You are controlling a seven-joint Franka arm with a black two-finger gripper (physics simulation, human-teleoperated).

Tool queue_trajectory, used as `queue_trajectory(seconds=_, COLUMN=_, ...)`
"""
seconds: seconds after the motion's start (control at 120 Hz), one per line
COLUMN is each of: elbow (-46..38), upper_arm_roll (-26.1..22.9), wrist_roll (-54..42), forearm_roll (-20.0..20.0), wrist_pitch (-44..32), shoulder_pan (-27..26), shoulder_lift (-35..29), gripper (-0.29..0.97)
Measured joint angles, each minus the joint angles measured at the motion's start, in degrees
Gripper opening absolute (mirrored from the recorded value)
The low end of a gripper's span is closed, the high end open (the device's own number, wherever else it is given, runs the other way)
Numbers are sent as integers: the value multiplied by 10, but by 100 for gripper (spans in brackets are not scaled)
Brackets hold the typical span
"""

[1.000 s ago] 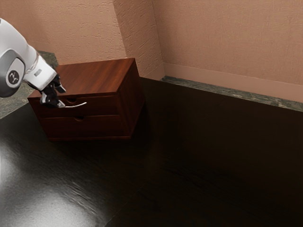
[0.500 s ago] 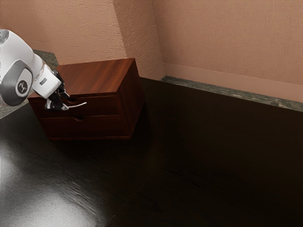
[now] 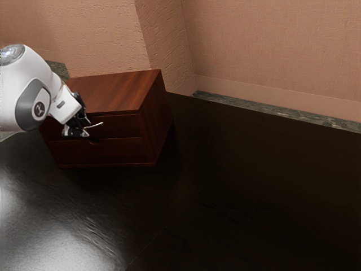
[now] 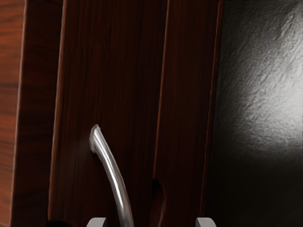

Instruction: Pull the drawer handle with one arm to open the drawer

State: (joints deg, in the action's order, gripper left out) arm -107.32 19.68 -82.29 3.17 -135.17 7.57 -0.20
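A dark wooden cabinet (image 3: 115, 90) with two drawers stands on the table at the exterior view's left. The upper drawer (image 3: 121, 125) carries a curved silver handle (image 3: 93, 125); its front lies flush with the cabinet. My gripper (image 3: 75, 132) is at the handle's end nearer the arm, and the white hand hides the drawer's corner there. In the wrist view the handle (image 4: 111, 168) runs down between two grey fingertips (image 4: 97, 221), which stand wide apart, so the gripper (image 4: 151, 222) is open around the bar. The lower drawer (image 3: 113, 150) has a small finger notch (image 4: 158, 204).
The glossy black table (image 3: 225, 197) stretches in front of the cabinet and to the exterior view's right. A tan wall (image 3: 271, 45) with a stone ledge (image 3: 282, 110) bounds the far side, and a wall corner (image 3: 163, 39) rises right behind the cabinet.
My arm has swung toward the exterior view's right and lowered, bringing the gripper along the upper drawer's front to the handle. Handle and drawer have not moved.
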Motion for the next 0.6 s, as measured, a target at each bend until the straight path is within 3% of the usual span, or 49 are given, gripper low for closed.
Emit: queue_trajectory(seconds=0.6, elbow=-1, upper_arm_roll=28, wrist_roll=-26, forearm_roll=-33, wrist_pitch=-1, shoulder_pan=-22, shoulder_lift=7, gripper=5)
